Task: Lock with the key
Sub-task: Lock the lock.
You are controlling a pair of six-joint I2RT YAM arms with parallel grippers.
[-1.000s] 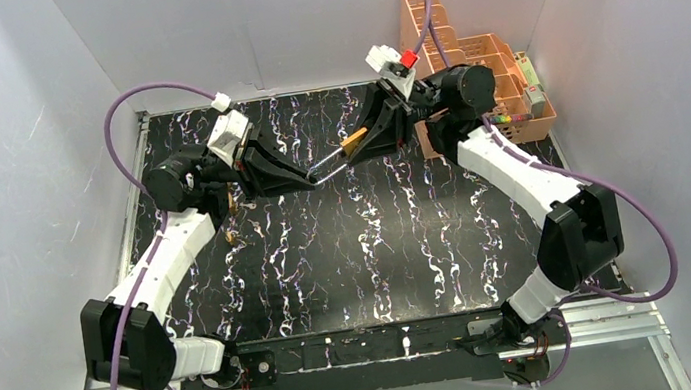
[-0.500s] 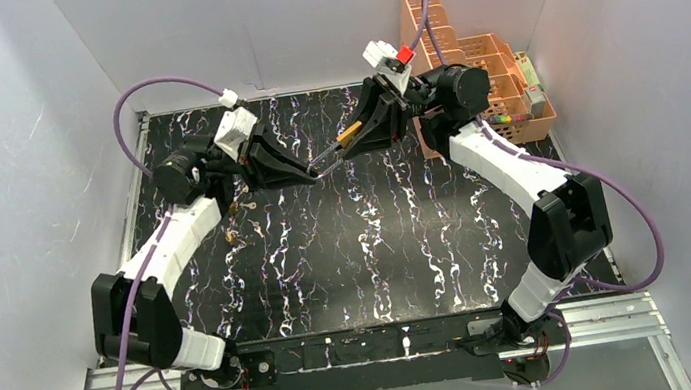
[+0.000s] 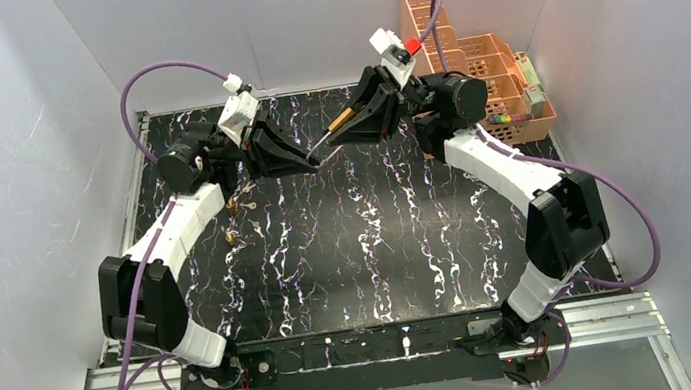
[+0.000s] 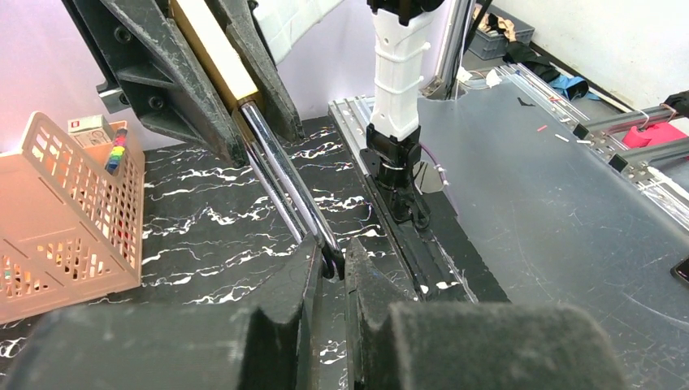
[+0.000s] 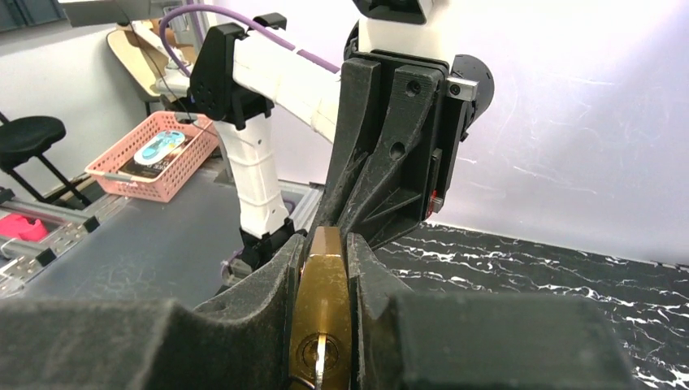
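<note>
A brass padlock [image 3: 343, 118] with a long chrome shackle [image 3: 320, 150] hangs in the air over the far middle of the black marbled table [image 3: 349, 255]. My right gripper [image 3: 334, 136] is shut on the brass body [image 5: 322, 317], fingertips [image 5: 323, 244] around it. A silvery strip shows in the keyhole [image 5: 321, 354]. My left gripper [image 3: 312, 164] is shut on the bend of the shackle [image 4: 284, 179], pinching it at the tips [image 4: 329, 272]. The brass body also shows in the left wrist view [image 4: 213, 49]. The two grippers face each other.
An orange slotted basket [image 3: 470, 58] holding small items stands at the back right, also in the left wrist view [image 4: 65, 211]. A small key ring [image 3: 240, 206] and a small brass piece [image 3: 229, 237] lie on the table left of centre, below my left arm.
Both grippers, still holding the padlock between them, have moved toward the far edge. Both arms have stretched further from their bases.
</note>
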